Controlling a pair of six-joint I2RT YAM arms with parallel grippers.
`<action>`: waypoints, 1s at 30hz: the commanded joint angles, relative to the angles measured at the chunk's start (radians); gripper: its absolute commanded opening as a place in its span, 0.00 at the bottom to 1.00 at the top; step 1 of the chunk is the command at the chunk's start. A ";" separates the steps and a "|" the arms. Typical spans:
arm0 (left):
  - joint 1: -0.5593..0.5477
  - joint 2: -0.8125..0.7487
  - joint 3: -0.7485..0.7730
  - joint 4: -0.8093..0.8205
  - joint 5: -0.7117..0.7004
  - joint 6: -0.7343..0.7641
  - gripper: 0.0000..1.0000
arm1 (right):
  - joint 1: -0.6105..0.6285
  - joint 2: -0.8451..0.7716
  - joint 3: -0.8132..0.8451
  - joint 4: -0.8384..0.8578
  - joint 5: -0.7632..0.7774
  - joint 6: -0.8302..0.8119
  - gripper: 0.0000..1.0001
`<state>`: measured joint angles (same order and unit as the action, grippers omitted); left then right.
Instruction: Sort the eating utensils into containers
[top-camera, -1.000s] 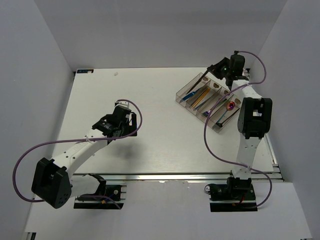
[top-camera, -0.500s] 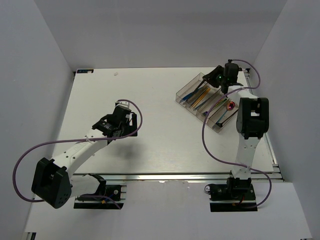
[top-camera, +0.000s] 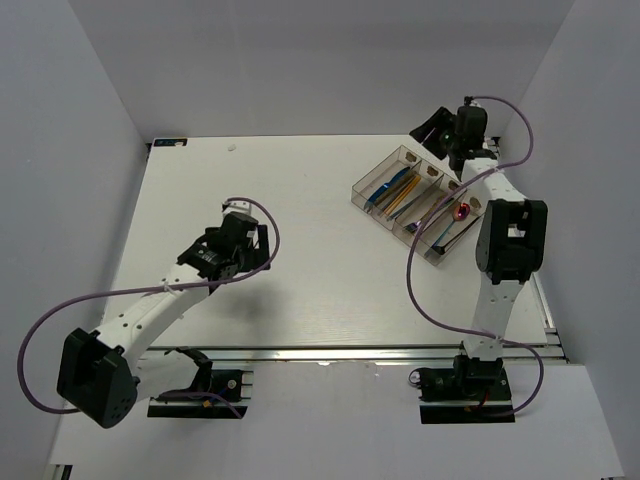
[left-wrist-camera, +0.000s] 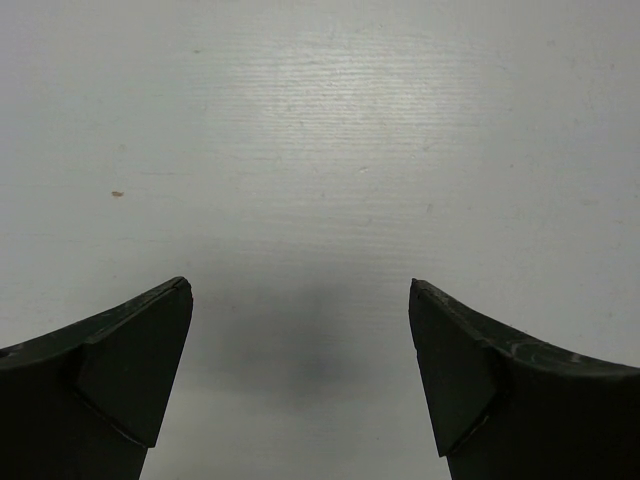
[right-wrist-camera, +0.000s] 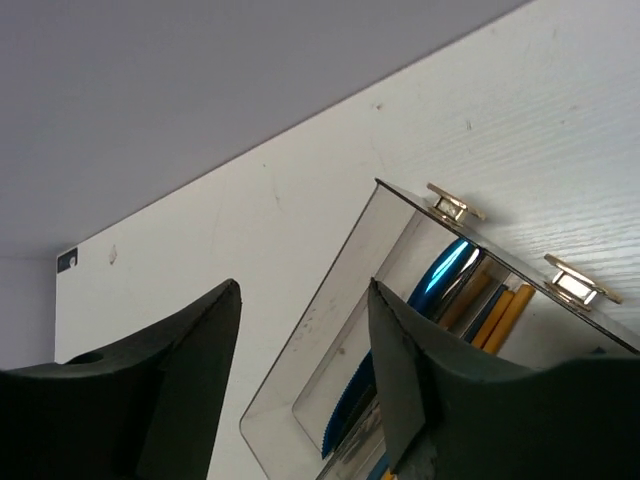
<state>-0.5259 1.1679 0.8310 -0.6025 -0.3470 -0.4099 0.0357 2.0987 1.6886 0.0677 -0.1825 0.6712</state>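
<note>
With the utensils (top-camera: 405, 195) lying lengthwise in the tray (top-camera: 378, 170) at the far right, I judge sorting done, so my right gripper (right-wrist-camera: 303, 290) hangs wide and empty by its far end and my left gripper (left-wrist-camera: 300, 290) gapes empty over the table (top-camera: 300, 180).

table (top-camera: 330, 280): white with a faint grain, filling the middle of the overhead view
back wall (top-camera: 320, 70): plain pale grey panel across the top of the frame
side walls (top-camera: 60, 200): pale grey, slanting in at the left and right edges
black bracket (top-camera: 168, 142): small, at the table's upper left corner
metal rail (top-camera: 350, 352): silvery strip along the table's near edge, low in the frame
brown speck (left-wrist-camera: 117, 194): tiny, left of centre in the left wrist view
</note>
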 joint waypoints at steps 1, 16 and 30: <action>0.000 -0.069 0.011 -0.019 -0.147 -0.039 0.98 | 0.007 -0.138 0.059 -0.066 0.055 -0.077 0.61; 0.027 -0.272 0.167 -0.080 -0.605 -0.044 0.98 | 0.456 -0.962 -0.549 -0.406 0.520 -0.414 0.89; 0.029 -0.513 0.065 -0.031 -0.632 -0.044 0.98 | 0.513 -1.511 -0.869 -0.591 0.486 -0.367 0.89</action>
<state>-0.5011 0.6750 0.9161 -0.6418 -0.9504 -0.4454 0.5453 0.6456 0.8539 -0.5064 0.3183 0.3065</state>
